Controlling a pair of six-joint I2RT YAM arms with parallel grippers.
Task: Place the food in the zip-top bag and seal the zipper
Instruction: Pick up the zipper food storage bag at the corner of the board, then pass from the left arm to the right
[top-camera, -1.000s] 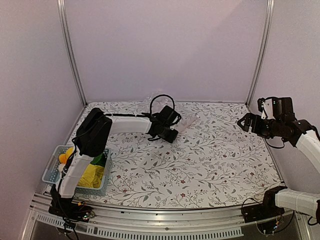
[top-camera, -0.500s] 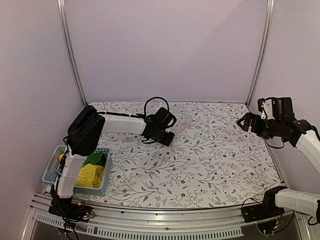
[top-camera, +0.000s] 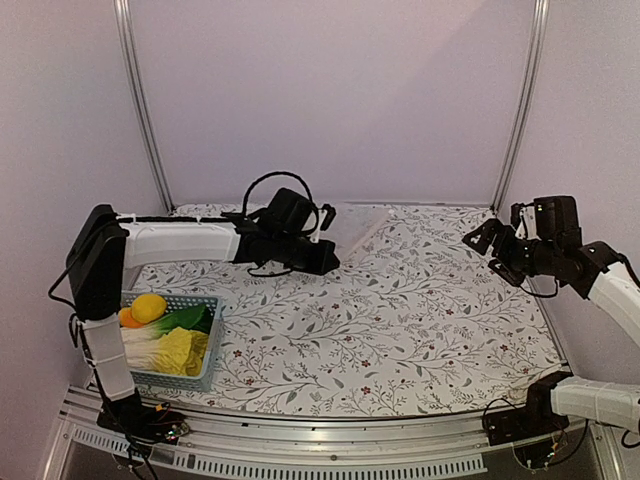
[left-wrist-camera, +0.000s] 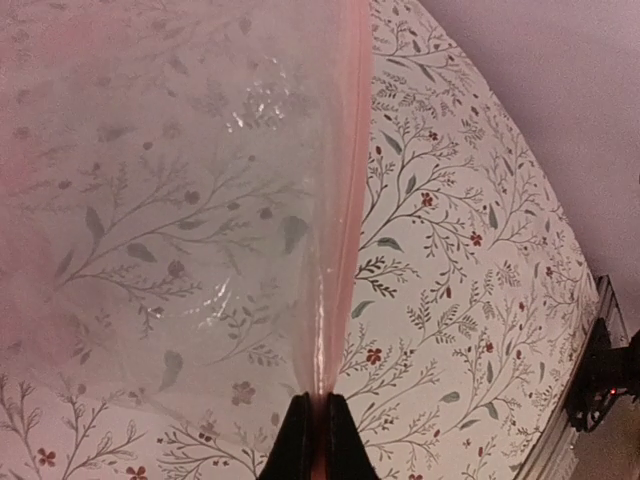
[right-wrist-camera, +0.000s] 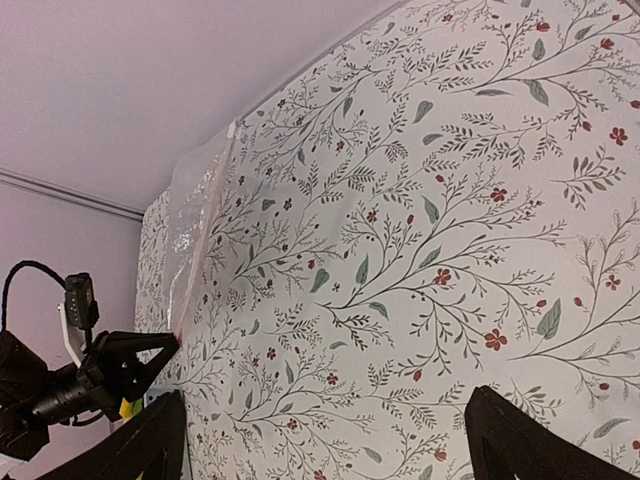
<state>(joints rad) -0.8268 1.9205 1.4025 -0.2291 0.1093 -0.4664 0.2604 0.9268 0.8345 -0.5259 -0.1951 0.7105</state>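
Note:
The clear zip-top bag (top-camera: 357, 224) lies at the back middle of the table, one edge lifted. My left gripper (top-camera: 322, 252) is shut on that edge. In the left wrist view the fingertips (left-wrist-camera: 316, 445) pinch the pinkish zipper strip (left-wrist-camera: 340, 190), and the bag's sheet (left-wrist-camera: 170, 190) hangs to the left of it. The food lies in the blue basket (top-camera: 112, 352): yellow fruit (top-camera: 150, 306), orange fruit (top-camera: 127, 318), bok choy (top-camera: 190, 319) and napa cabbage (top-camera: 176, 351). My right gripper (top-camera: 481, 238) is open and empty above the table's right side. In its wrist view (right-wrist-camera: 335, 440) the bag (right-wrist-camera: 198, 215) shows far off.
The basket stands at the front left corner, under the left arm's upright link. Metal frame posts (top-camera: 140, 100) stand at the back corners, with walls behind and on both sides. The left gripper (right-wrist-camera: 135, 362) shows in the right wrist view, at the bag's lower corner.
My left arm has swung left and up, lifting the bag's edge with it and uncovering the basket. My right gripper has shifted slightly left.

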